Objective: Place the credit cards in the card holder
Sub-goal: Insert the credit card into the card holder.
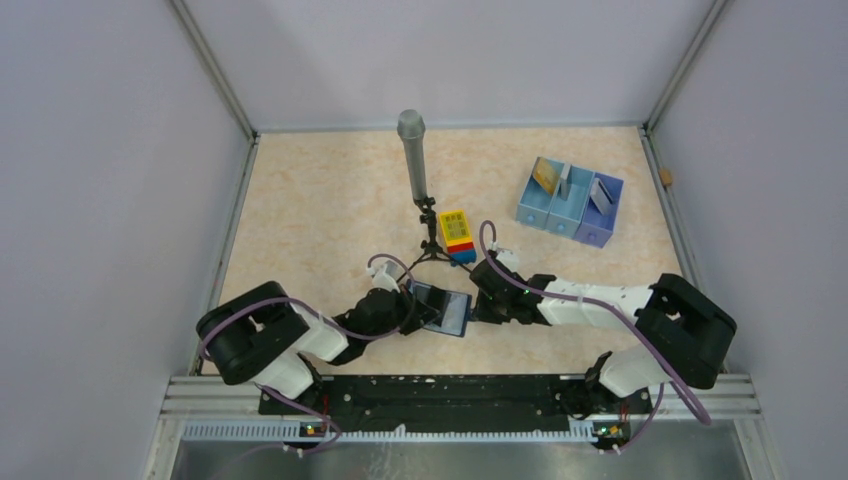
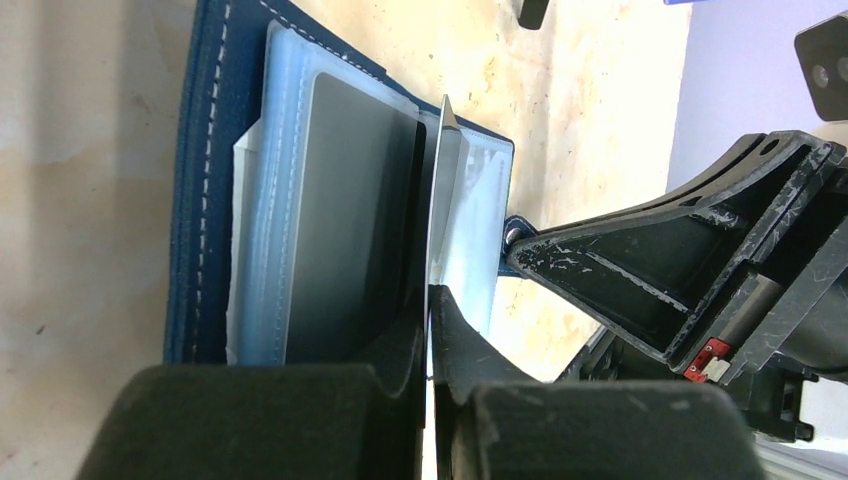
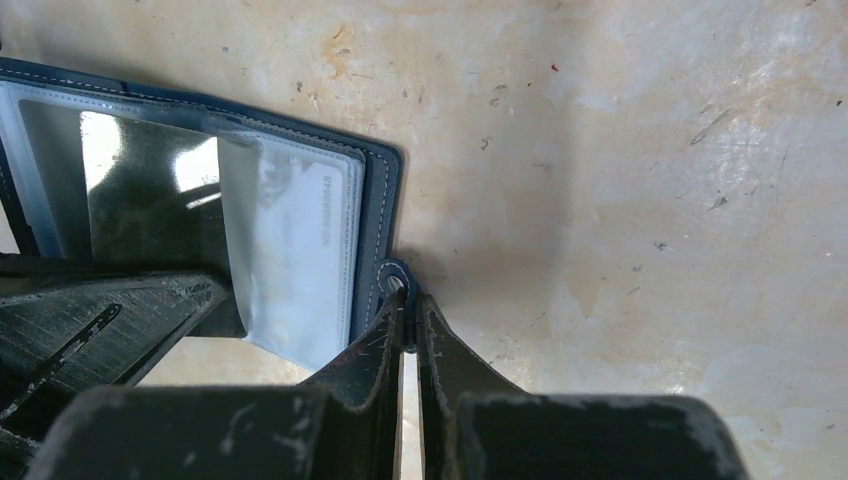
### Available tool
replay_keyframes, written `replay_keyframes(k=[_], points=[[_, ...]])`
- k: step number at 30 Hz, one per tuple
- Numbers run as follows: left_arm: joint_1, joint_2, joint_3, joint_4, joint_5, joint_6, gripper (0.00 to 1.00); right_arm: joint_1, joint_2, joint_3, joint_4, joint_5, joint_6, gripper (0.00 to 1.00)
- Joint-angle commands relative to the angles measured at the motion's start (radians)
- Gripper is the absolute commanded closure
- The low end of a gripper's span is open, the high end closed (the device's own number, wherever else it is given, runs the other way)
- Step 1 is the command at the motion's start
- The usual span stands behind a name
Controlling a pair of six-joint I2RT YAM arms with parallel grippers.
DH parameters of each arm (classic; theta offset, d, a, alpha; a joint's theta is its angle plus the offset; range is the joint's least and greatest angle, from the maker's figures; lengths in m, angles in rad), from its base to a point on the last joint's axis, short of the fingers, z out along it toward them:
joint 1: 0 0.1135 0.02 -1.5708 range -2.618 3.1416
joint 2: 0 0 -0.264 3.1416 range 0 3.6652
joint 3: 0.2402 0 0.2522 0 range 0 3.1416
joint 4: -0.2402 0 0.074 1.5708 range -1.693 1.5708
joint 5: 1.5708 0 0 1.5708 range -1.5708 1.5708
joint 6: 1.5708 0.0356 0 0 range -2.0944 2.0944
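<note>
Card holder [image 1: 446, 311] lies open on the table [image 1: 320, 200] near the front edge, between the two grippers; its navy cover is down and its clear sleeves face up; a dark card [image 2: 350, 220] sits inside one sleeve. Left gripper [image 2: 430, 300] is clamped on a thin pale sheet [image 2: 436, 200] seen edge-on above the sleeves; whether it is a card or a sleeve leaf cannot be told. Right gripper [image 3: 408, 300] is pinched together on the holder's snap tab [image 3: 392, 275] at the cover's edge. Well apart, at the far right, a pale blue tray [image 1: 560, 218] holds a gold card [image 1: 545, 176] in its left compartment and another card [image 1: 601, 195] in its right compartment.
</note>
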Motion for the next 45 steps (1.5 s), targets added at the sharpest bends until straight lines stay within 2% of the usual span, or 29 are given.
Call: replay_keyframes(k=[1, 13, 19, 25, 31, 36, 45], points=[[-0.007, 0.032, 0.000, -0.063, -0.040, 0.079, 1.00, 0.017, -0.030, -0.016, -0.006, 0.003, 0.003, 1.00], [-0.006, -0.031, 0.022, -0.144, -0.052, 0.182, 1.00, 0.017, -0.034, -0.021, -0.006, 0.000, 0.002, 1.00], [-0.019, 0.046, 0.027, -0.077, -0.021, 0.156, 1.00, 0.017, -0.035, -0.019, -0.005, -0.001, 0.004, 1.00], [-0.036, 0.045, 0.044, -0.144, -0.047, 0.137, 1.00, 0.017, -0.038, -0.013, -0.011, 0.002, -0.001, 1.00], [-0.043, -0.039, 0.060, -0.284, -0.101, 0.137, 0.77, 0.018, -0.054, -0.021, -0.015, 0.013, 0.001, 1.00], [-0.058, -0.058, 0.105, -0.375, -0.119, 0.164, 0.63, 0.018, -0.063, -0.030, -0.020, 0.027, 0.006, 1.00], [-0.072, -0.107, 0.175, -0.566, -0.186, 0.235, 0.48, 0.017, -0.081, -0.035, -0.033, 0.041, 0.009, 1.00]])
